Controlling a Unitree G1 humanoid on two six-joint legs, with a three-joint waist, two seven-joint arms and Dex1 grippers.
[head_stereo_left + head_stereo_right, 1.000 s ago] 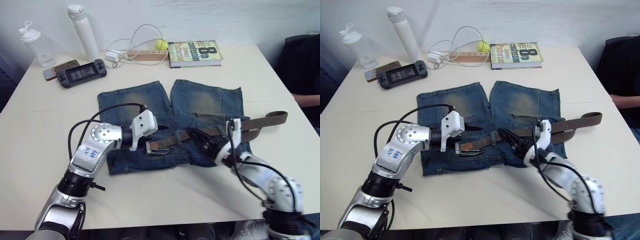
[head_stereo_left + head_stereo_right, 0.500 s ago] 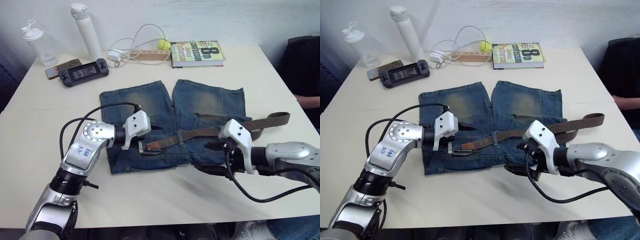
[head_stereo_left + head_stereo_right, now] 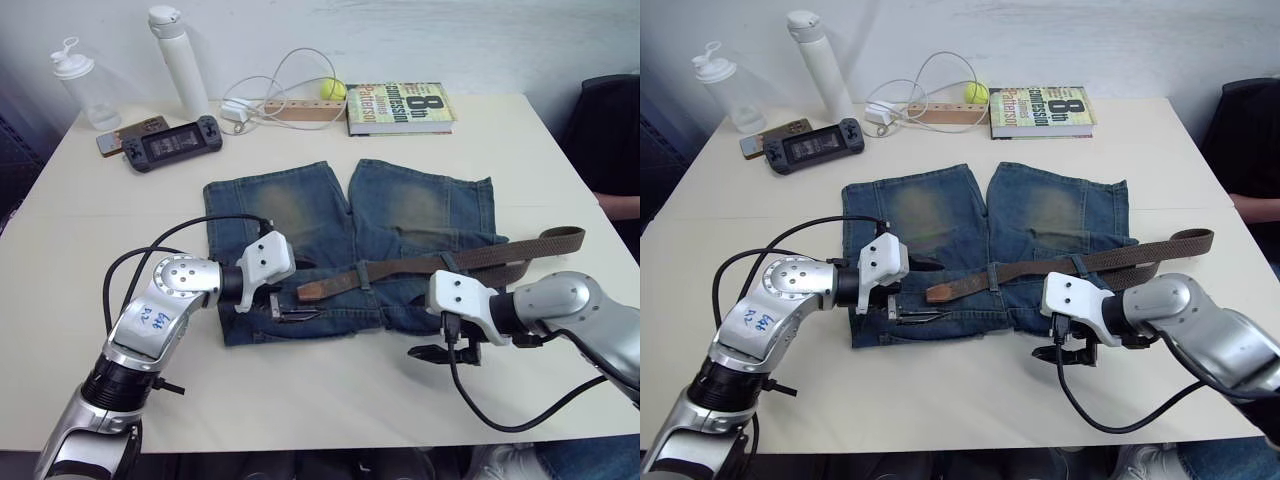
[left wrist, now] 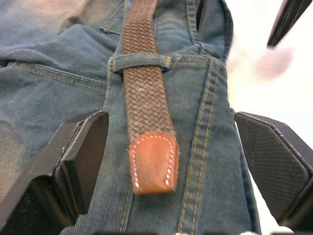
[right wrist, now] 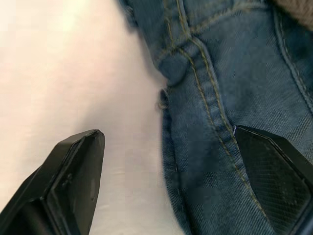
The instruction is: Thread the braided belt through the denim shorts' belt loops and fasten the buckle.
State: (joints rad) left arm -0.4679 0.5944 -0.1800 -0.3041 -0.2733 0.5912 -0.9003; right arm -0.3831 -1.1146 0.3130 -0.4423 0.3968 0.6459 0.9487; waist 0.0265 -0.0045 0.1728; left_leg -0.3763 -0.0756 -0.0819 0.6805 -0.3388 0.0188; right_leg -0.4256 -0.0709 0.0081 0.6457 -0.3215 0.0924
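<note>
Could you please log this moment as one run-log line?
left gripper: open, astride belt tip | braided belt: through two belt loops | right gripper: open, at denim shorts edge | unfastened

Both eye views look forward and down from the head over the table [image 3: 80,230], taking in the whole denim shorts [image 3: 300,210] and both arms; they share nearly the same scene, slightly offset sideways. The left wrist view looks along the left hand [image 4: 166,161] from very near, onto the braided belt [image 4: 144,93] passing under one of the belt loops [image 4: 139,62]. The right wrist view sits equally close, facing the shorts' edge and bare table between the right hand [image 5: 171,181] fingers.
</note>
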